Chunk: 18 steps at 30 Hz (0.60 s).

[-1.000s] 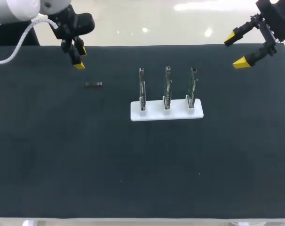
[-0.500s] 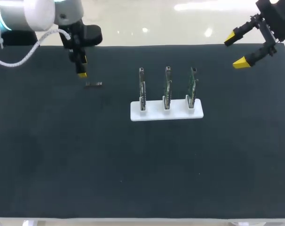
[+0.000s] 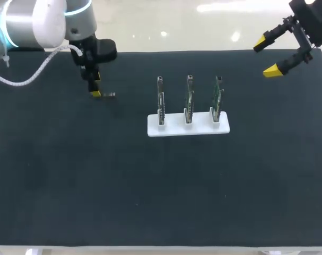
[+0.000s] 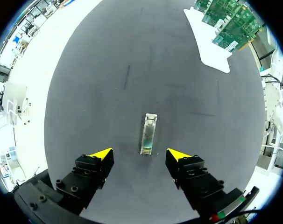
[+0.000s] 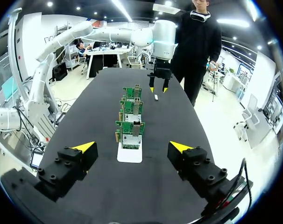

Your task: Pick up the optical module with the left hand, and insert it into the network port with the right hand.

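While the module [image 4: 149, 134] lies flat on the table [image 4: 109, 70], well apart from the boards [image 4: 228, 28], only its near end sits between the tips of the left gripper [image 4: 140, 154], which is wide open and empty. Closing here could, I judge, pinch that end alone, so the module pivots, squirts out, or rides crooked for the handover. The right gripper [image 3: 265, 56] hangs wide open and empty near the table's far right corner.

The black table [image 3: 70, 186] carries the optical module [image 3: 111, 95] and a white stand [image 3: 174, 129] of boards.
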Motion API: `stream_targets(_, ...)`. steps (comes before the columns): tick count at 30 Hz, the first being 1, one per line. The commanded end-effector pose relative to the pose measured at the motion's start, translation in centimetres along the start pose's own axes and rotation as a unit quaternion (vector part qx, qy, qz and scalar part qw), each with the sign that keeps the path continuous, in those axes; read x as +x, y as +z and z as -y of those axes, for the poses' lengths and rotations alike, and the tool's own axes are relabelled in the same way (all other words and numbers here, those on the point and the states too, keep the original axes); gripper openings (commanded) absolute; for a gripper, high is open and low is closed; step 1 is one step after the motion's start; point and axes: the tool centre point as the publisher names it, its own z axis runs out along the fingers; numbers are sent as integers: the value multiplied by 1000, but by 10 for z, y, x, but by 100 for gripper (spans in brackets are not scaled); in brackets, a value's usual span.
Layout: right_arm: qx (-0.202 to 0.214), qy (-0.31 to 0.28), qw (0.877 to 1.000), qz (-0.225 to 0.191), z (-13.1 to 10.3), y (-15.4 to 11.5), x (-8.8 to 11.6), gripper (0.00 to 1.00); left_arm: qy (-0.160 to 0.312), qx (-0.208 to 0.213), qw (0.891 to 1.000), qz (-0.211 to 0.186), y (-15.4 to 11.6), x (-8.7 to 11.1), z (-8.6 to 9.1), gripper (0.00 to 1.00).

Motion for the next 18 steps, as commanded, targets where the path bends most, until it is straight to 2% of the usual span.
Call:
stream_targets(1,0,0,1000,0,0,0,0,100,2,10,1000,-1,1,-2,-6,100)
stream_targets(13,0,0,1000,0,0,0,0,100,18,5,1000,7,16,-1,-1,100)
stream_targets(15,0,0,1000,0,0,0,0,100,19,3,1000,6,17,-1,-1,96)
stream_targets(18,0,0,1000,0,0,0,0,100,21,0,1000,10,17,-2,-1,96)
